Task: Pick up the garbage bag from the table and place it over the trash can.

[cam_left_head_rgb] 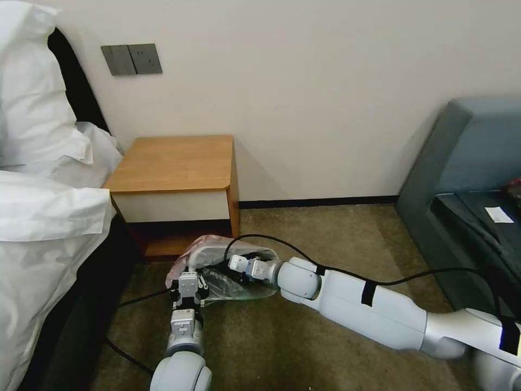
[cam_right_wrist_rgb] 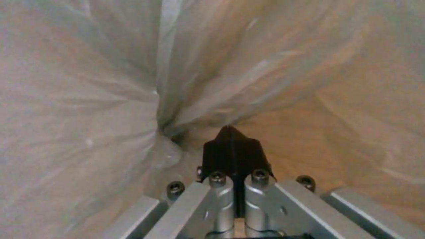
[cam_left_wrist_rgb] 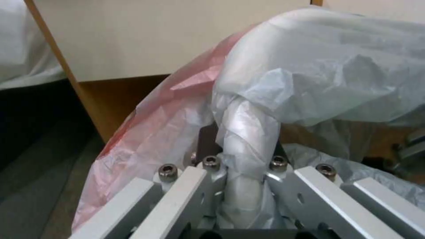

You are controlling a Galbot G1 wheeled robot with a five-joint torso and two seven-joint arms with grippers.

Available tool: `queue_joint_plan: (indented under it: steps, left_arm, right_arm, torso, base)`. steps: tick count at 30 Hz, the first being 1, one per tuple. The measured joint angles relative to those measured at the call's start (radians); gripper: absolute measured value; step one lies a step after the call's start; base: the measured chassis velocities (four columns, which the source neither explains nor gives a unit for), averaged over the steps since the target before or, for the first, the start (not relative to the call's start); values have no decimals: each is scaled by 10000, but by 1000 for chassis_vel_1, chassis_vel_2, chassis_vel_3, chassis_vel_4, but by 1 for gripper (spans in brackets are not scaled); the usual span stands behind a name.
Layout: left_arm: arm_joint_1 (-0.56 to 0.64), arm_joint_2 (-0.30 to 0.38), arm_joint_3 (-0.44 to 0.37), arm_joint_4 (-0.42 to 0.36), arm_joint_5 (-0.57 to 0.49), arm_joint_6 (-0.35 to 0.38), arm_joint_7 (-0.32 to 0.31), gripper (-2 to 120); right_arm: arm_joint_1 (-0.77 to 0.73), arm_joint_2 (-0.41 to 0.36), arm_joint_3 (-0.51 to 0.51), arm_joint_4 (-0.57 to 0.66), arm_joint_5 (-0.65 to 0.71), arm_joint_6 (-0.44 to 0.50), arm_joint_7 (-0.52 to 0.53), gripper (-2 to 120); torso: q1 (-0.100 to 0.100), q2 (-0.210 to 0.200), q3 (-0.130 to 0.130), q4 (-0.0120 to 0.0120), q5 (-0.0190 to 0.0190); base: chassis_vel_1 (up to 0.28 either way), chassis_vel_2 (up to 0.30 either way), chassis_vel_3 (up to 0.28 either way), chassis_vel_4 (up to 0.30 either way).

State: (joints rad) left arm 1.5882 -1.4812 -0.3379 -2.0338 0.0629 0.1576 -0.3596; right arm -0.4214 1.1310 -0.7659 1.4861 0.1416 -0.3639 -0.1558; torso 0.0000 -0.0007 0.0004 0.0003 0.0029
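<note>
From the head view you see the thin, crinkly translucent grey garbage bag with its pinkish-red edge (cam_left_head_rgb: pixel 217 266) down on the carpet in front of the small wooden table (cam_left_head_rgb: pixel 173 163), whose orange-brown top sits above a cream-white drawer front and an open lower shelf. The bag is draped over a rounded form that reads as the cream-white trash can (cam_left_head_rgb: pixel 209 256), though the plastic hides most of it and you cannot tell how far the bag covers it. Your left tool (cam_left_head_rgb: pixel 188 282) comes up from below to the bag's near edge, and your right tool (cam_left_head_rgb: pixel 237 264) reaches in from the right, with its tip inside the bag's opening. The left wrist view gives you what the head view cannot: the left tool (cam_left_wrist_rgb: pixel 248 172) is clamped on the film-covered rim of the trash can running up between its fingers, with the pinkish-red edge of the garbage bag (cam_left_wrist_rgb: pixel 318 73) billowing beside it and the table's drawer front (cam_left_wrist_rgb: pixel 146 36) just behind. The right wrist view puts you inside the bag: film of the garbage bag (cam_right_wrist_rgb: pixel 111 83) surrounds the right tool (cam_right_wrist_rgb: pixel 231 132), whose black fingertips (cam_right_wrist_rgb: pixel 221 151) are pressed together, their point just beside a gathered pucker of plastic; you cannot tell whether any film is caught between them. The bag's contents, if any, are hard to make out through the folds. White bedding (cam_left_head_rgb: pixel 43 179) lies on the left, beside the table.
</note>
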Motion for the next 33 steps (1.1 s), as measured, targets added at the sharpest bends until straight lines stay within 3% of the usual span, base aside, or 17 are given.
queue_joint_plan:
  steps: [33]
  left_arm:
    - [480,-375,251,-475,534,-26,77,4]
  right_arm:
    - [-102,561,77,-621,-384,210,-107,0]
  torso:
    - [1,1,0,1,0]
  base:
    - [0,0,0,0]
